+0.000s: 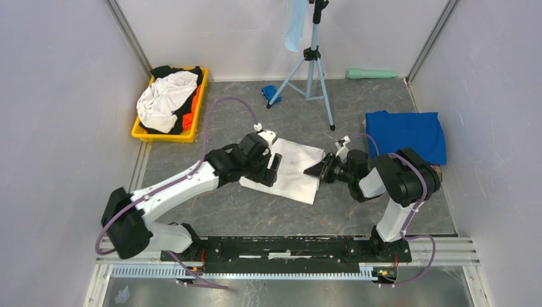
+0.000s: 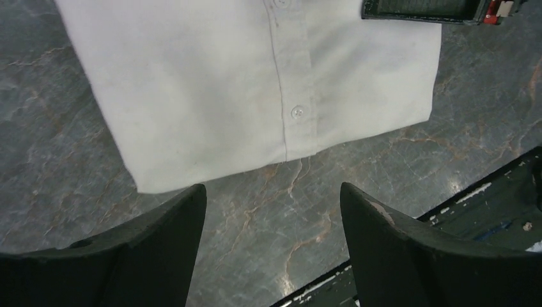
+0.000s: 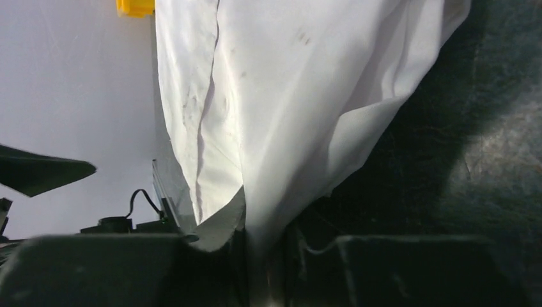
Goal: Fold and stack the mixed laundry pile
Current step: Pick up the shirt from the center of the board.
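Observation:
A folded white button shirt (image 1: 291,167) lies on the grey table in the middle. My right gripper (image 1: 317,171) is shut on the shirt's right edge; the cloth (image 3: 281,115) runs up from between the jaws. My left gripper (image 1: 275,167) is open over the shirt's left side and holds nothing; its view shows the shirt (image 2: 255,83) with its button placket beyond the fingers (image 2: 160,249). A folded royal-blue T-shirt (image 1: 404,134) lies at the right. The rest of the pile, white, black and orange pieces (image 1: 167,99), fills the yellow bin (image 1: 185,135) at the back left.
A tripod (image 1: 312,70) stands at the back centre with a pale-blue cloth (image 1: 295,25) hanging above it. A small bright-blue object (image 1: 270,93) lies by a tripod foot. A green cylinder (image 1: 372,73) lies at the back wall. Walls close in both sides.

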Available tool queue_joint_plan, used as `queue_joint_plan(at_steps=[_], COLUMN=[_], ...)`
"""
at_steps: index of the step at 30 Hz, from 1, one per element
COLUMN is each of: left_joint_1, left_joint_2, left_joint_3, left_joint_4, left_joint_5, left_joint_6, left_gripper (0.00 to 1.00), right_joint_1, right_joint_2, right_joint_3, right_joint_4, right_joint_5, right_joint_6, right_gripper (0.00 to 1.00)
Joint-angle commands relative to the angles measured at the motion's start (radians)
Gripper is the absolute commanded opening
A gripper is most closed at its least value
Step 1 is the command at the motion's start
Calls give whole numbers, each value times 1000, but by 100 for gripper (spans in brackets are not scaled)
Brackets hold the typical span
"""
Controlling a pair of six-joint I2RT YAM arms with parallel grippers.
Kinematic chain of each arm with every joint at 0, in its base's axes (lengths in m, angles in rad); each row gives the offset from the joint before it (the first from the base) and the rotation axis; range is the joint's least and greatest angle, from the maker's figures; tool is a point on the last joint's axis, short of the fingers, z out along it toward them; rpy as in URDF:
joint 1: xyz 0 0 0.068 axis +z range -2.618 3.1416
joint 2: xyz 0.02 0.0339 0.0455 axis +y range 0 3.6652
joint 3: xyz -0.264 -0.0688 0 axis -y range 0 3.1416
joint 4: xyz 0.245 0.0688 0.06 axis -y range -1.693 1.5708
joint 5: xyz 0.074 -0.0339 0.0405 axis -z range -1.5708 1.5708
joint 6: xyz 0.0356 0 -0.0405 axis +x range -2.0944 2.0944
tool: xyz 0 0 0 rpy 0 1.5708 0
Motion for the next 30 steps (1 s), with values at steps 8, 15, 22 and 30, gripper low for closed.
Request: queue_joint_plan(at_steps=[8,15,22,30], left_joint_1=[-1,0,0,0], left_joint_2=[-349,-365,-370,-368], left_joint_3=[19,-75,-104,-106], left_joint_4=[-327,-281,-254,-250], left_joint_5=[-150,-231,-223,-198], left_joint_6=[45,104,89,91], left_gripper=[87,85,85,83], right_joint_1=[0,-17,-26,-53], right_joint_2=[-249,-218,-185,-167], right_joint_3=[388,675,949,1202], right_joint_4=[-1008,-1474,-1778,-1961], right_joint_5=[159,349,693,979], right_joint_6=[-503,-786,-925,-1039], right_gripper=[0,0,0,0])
